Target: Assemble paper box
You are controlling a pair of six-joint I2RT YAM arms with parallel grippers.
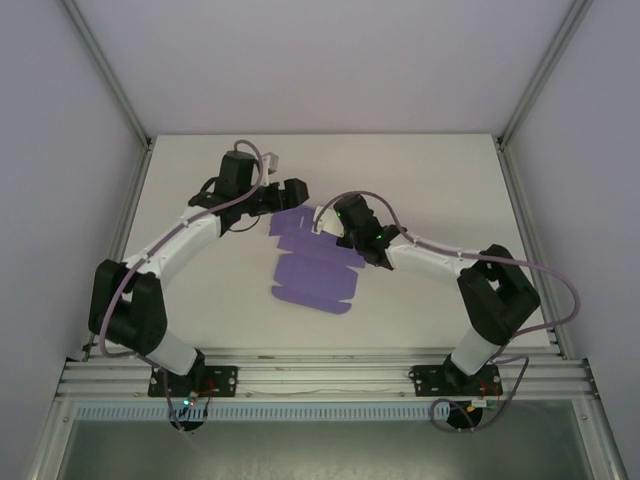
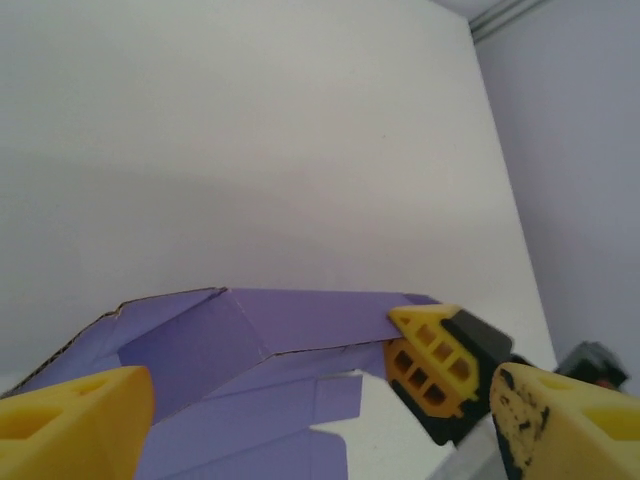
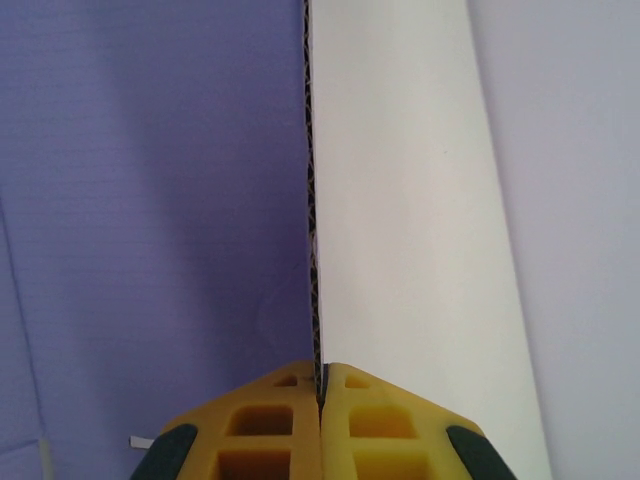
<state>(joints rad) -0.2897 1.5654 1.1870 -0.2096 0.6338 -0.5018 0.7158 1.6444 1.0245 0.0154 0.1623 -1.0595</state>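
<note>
The paper box (image 1: pixel 312 272) lies mid-way across the desk (image 1: pixel 430 180), its near panels flat so the far flap can fold. My right tool (image 3: pixel 320 385) is clamped on that flap's edge to stand it up. My left tool (image 2: pixel 320 435) gapes wide and empty, facing the raised flap. The card is plain purple, with no print I can read.

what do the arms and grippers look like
The left arm and right arm both have white tube links between bulky black joints. A grey-mauve cable loops loosely along each. The left gripper and right gripper have yellow wedge-shaped fingers with rectangular cut-outs and black backing.
</note>
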